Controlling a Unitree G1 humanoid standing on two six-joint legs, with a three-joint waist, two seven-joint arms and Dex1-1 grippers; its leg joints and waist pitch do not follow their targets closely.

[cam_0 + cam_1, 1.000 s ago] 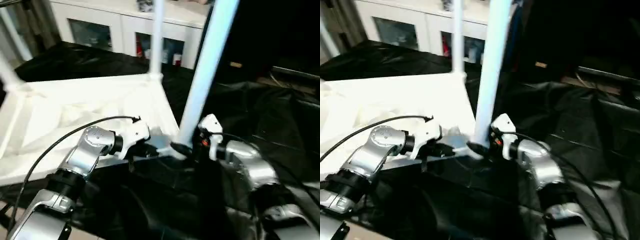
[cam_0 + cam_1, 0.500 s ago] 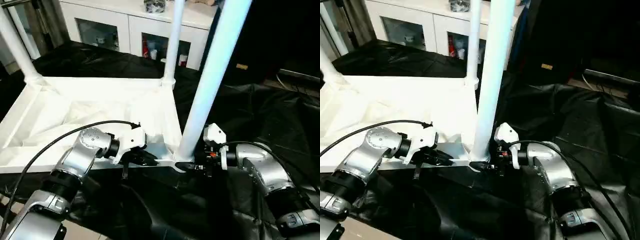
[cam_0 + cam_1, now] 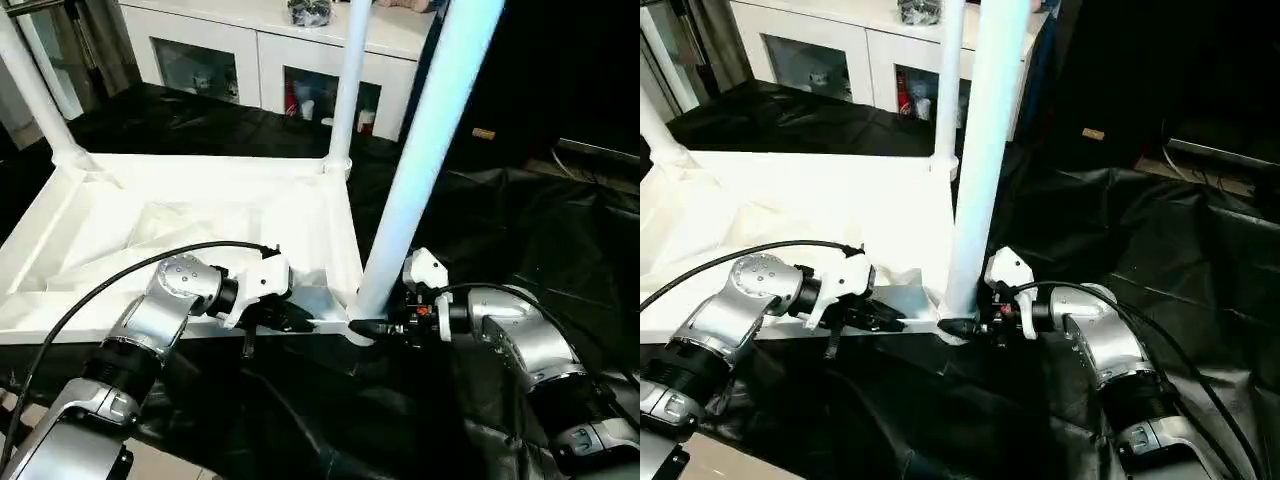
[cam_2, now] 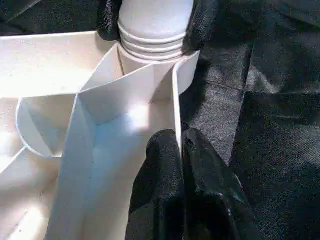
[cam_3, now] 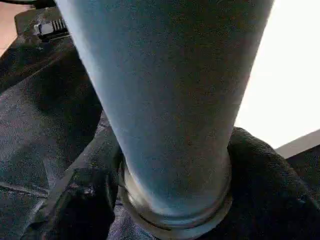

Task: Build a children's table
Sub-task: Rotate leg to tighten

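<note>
The children's table lies upside down on black cloth, its white ribbed underside (image 3: 200,215) facing up. Three white tube legs stand in its corner sockets: the near right leg (image 3: 415,170), the far right leg (image 3: 345,80) and the far left leg (image 3: 30,80). My left gripper (image 3: 300,320) is shut on the thin near rim (image 4: 176,100) of the top, just beside the near right corner. My right gripper (image 3: 375,327) comes in from the right, and its black fingers (image 4: 202,22) press on both sides of the near right leg's ringed base (image 4: 155,25).
A white cabinet with glass doors (image 3: 260,50) stands behind the table. Crumpled black cloth (image 3: 520,230) covers the floor to the right and in front. A black cable (image 3: 120,275) arcs over my left forearm. Dark furniture stands at the back right.
The camera has tilted since the earliest frames. My right gripper's fingers have drawn in around the base of the near right leg. The left gripper keeps its pinch on the rim.
</note>
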